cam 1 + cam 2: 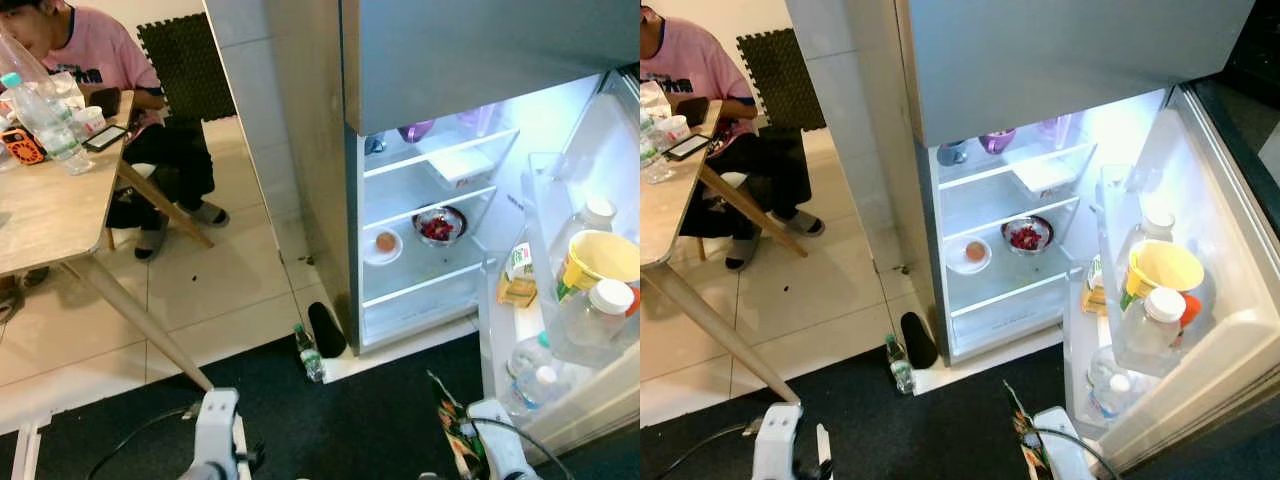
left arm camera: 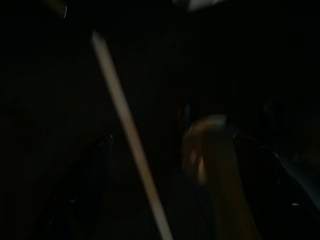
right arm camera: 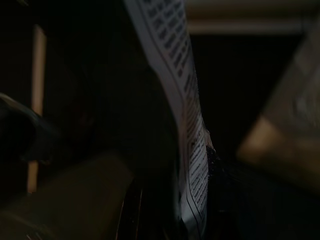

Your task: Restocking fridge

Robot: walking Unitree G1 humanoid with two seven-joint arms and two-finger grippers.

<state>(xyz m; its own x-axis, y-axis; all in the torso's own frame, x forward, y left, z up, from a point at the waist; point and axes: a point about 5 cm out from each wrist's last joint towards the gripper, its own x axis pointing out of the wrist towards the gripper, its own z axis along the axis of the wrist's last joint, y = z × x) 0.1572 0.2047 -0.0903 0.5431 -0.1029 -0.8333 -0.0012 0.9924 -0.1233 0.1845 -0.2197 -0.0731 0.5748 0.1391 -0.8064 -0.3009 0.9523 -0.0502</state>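
The fridge (image 1: 430, 60) stands ahead with its lower door (image 1: 600, 150) swung open to the right and the inside lit. On its shelves sit a bowl of red fruit (image 1: 438, 225), a small plate (image 1: 384, 243) and a white box (image 1: 458, 165). The door shelf (image 1: 585, 350) holds clear bottles (image 1: 598, 312), a yellow cup (image 1: 600, 258) and a small carton (image 1: 518, 265). My right arm (image 1: 497, 445) is low in front of the door, gripper shut on a colourful printed packet (image 1: 450, 425), whose label (image 3: 192, 150) runs close along the fingers. My left arm (image 1: 215, 435) hangs idle; its wrist view is dark.
A small bottle (image 1: 309, 352) and a black object (image 1: 327, 330) lie on the floor at the fridge's left foot. A wooden table (image 1: 50, 215) with bottles (image 1: 45, 120) stands at left, a seated person (image 1: 100, 60) behind it. Dark mat (image 1: 370, 410) underfoot.
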